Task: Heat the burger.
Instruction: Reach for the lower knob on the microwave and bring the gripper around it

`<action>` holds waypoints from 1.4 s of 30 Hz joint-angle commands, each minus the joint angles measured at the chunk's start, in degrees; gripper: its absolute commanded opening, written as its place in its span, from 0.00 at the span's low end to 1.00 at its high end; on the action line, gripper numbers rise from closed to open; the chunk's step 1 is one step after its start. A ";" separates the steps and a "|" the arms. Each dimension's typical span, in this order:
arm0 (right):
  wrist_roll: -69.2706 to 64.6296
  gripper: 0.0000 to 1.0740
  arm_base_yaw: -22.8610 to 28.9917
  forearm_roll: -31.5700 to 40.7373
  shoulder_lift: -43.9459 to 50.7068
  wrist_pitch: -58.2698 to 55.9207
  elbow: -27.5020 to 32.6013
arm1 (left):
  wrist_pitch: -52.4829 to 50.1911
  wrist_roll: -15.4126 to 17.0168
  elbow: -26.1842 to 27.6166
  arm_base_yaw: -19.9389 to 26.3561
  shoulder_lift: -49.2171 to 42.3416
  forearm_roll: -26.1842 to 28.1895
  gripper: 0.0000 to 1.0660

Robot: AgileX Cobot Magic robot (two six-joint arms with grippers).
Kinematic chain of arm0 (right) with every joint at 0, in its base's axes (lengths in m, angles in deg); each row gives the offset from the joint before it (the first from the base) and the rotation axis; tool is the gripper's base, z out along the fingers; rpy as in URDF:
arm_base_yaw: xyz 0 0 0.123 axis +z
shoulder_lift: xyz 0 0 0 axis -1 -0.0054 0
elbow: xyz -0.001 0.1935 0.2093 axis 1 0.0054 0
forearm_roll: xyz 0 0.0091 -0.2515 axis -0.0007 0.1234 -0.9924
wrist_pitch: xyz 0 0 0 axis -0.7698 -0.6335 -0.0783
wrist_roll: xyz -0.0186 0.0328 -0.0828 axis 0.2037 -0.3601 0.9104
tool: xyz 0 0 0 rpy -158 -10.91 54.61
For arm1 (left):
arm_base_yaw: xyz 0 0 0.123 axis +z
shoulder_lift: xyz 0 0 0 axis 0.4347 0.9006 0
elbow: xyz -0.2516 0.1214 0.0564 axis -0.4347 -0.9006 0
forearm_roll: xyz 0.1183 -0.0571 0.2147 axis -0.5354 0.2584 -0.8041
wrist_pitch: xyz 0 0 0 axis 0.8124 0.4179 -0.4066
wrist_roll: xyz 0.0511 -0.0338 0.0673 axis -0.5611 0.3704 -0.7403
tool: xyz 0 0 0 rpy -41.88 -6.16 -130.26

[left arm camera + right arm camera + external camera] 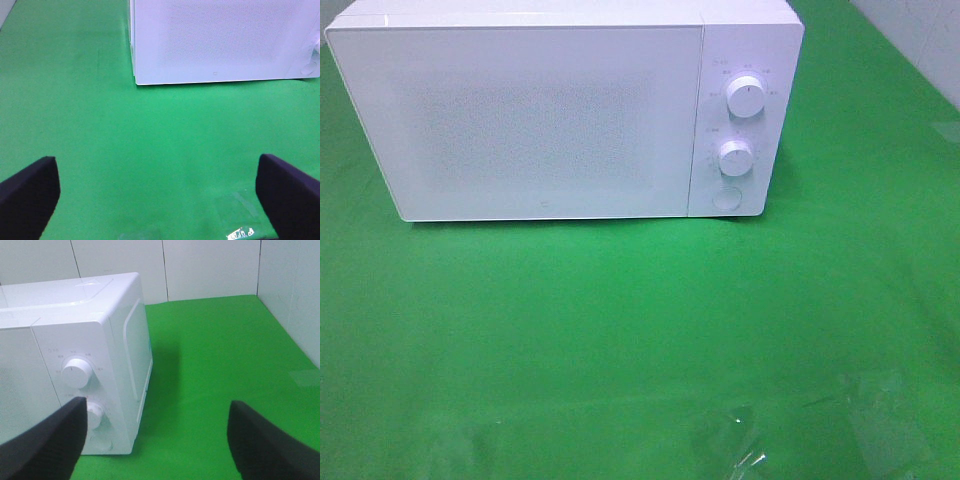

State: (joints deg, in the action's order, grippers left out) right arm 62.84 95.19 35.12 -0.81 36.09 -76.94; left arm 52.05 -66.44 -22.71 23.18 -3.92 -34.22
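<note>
White microwave sits shut on the green table, burger nowhere in my views, both my left hand and right hand gaping empty; I'd expect it soft, squashy, best cradled low around the bun

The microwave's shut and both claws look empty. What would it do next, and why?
Probably ease the right gripper toward the lower knob on the microwave: its door is closed, no burger shows on the cloth, and that open gripper faces it.
</note>
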 commanded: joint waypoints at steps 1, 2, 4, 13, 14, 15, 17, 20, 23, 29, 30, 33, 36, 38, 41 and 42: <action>-0.69 0.68 -0.17 0.06 -1.15 4.58 0.57 | -0.40 0.23 -0.23 0.06 -1.43 0.40 0.94; -0.69 0.68 -0.17 0.06 -4.07 9.57 1.03 | -0.40 0.23 -0.23 0.06 -1.43 0.40 0.94; -0.69 0.68 -0.17 0.06 -7.22 13.24 1.03 | -0.40 0.23 -0.23 0.06 -1.43 0.40 0.94; 2.58 0.68 -0.17 0.00 -22.12 26.87 1.03 | -0.40 0.23 -0.23 0.06 -1.43 0.40 0.94; 4.64 0.68 -0.17 0.23 -25.50 29.11 1.03 | -0.40 0.23 -0.23 0.06 -1.43 0.40 0.94; 4.64 0.68 -0.17 0.23 -25.50 29.11 1.03 | -0.40 0.23 -0.23 0.06 -1.43 0.40 0.94; 6.70 0.68 -0.17 2.52 -29.11 31.17 1.03 | -0.40 0.23 -0.23 0.06 -1.43 0.40 0.94; 8.77 0.68 -0.17 6.42 -33.69 34.03 1.03 | -0.40 0.23 -0.23 0.06 -1.43 0.40 0.94; 10.83 0.68 -0.17 9.22 -38.39 39.65 1.32 | -0.40 0.23 -0.23 0.06 -1.43 0.40 0.94; 11.40 0.68 2.35 12.55 -42.17 43.83 1.55 | -0.40 0.23 -0.23 0.06 -1.43 0.29 0.94; 11.80 0.68 3.44 14.32 -42.80 44.40 1.55 | -0.40 0.23 -0.23 0.06 -1.43 0.29 0.94; 15.87 0.68 10.20 22.80 -46.07 48.19 1.55 | -0.40 0.23 -0.23 0.06 -1.43 0.29 0.94; 17.48 0.68 14.09 27.16 -48.01 51.11 1.49 | -0.40 0.23 -0.23 0.06 -1.43 0.29 0.94; 18.05 0.68 19.02 33.12 -50.99 54.09 1.49 | -0.40 0.23 -0.23 0.06 -1.43 0.29 0.94; 18.05 0.68 22.06 37.07 -52.60 55.23 1.49 | -0.40 0.23 -0.23 0.06 -1.43 0.29 0.94; 18.05 0.68 24.92 40.91 -54.03 56.44 1.49 | -0.40 0.23 -0.23 0.06 -1.43 0.29 0.94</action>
State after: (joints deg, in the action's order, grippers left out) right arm 79.91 116.79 70.64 -53.52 87.31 -75.62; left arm 52.05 -66.44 -22.71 23.18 -3.92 -34.22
